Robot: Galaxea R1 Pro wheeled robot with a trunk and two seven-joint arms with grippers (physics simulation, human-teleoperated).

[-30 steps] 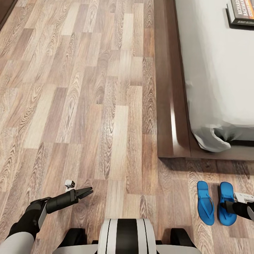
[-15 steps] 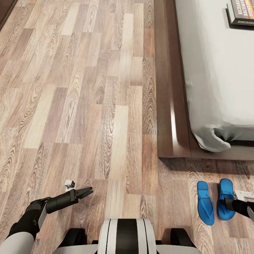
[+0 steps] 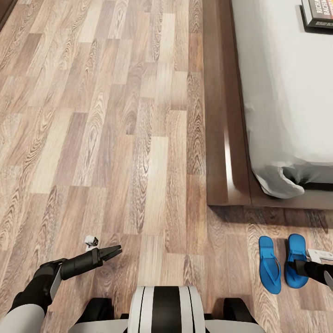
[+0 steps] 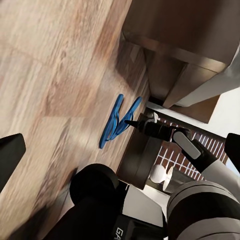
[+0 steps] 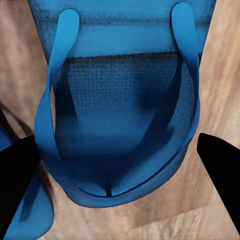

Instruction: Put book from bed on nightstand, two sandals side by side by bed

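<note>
Overall light: bright, even and soft; we see no single lamp or hard beam.
Glare: a pale streak of reflected light runs along the glossy bed frame [image 3: 226,152] in the head view.
Shadows: a soft dark band lies on the floor [image 3: 115,138] at the foot of the frame; a deep shadow sits under the mattress corner [image 3: 277,182].
Sharpness, head view: crisp wood grain, rendered look.
Left wrist view: floor planks smeared and blurry near the camera.
Right wrist view: the sandal [image 5: 122,100] very close, slightly soft, its weave grainy, shadowed inside the straps.
</note>
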